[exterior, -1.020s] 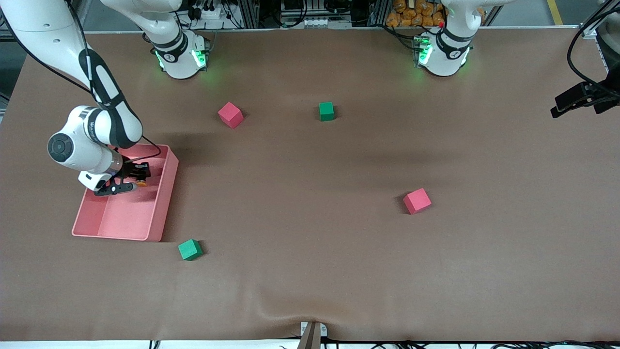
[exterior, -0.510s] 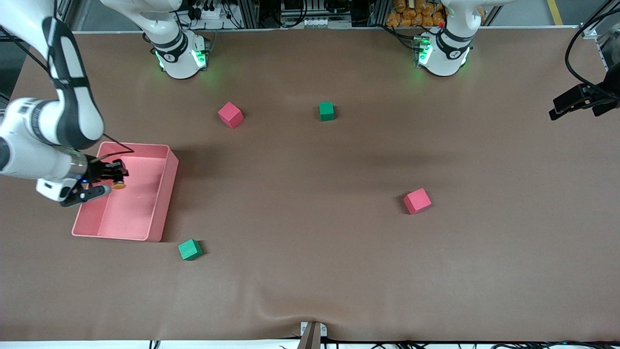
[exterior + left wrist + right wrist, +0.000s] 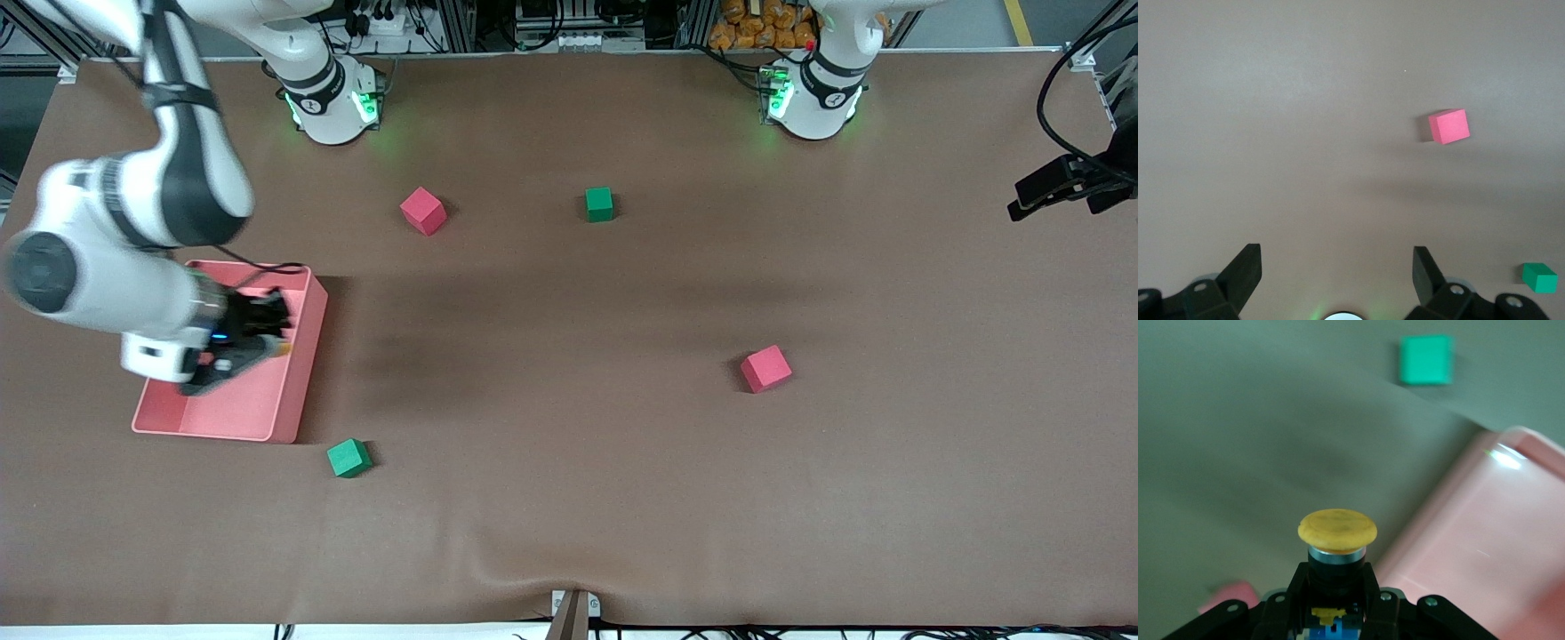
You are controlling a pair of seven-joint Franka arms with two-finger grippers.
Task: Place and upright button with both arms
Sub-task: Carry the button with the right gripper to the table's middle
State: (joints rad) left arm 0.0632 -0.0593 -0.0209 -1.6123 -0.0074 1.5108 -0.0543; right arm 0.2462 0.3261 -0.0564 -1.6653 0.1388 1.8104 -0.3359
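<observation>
Front view: the right hand (image 3: 253,342) hangs over the pink tray (image 3: 302,356) at the right arm's end of the brown desk (image 3: 569,462), its black fingers blurred. A speck of orange at the fingertips is all that can be seen of the button here. The left hand (image 3: 1036,197) is up in the air over the desk's edge at the left arm's end, where that arm waits. Two red cubes (image 3: 422,211) (image 3: 765,368) and two green cubes (image 3: 599,204) (image 3: 348,458) lie well apart on the desk. One green cube sits just beside the tray's corner nearest the camera.

Left wrist view: the left hand (image 3: 1335,270) has its two fingers spread wide with nothing between them. Below it are bare desk, a red cube (image 3: 1449,126) and a green cube (image 3: 1539,277).

Right wrist view: the right hand (image 3: 1333,587) is clamped tight on the button (image 3: 1337,540), gripping its black body. The button's long axis runs straight out along the fingers, orange cap pointing away from the wrist, with blue and yellow bits tucked between the fingers. Past the cap lie the pink tray's wall (image 3: 1438,507) and a green cube (image 3: 1425,360).
</observation>
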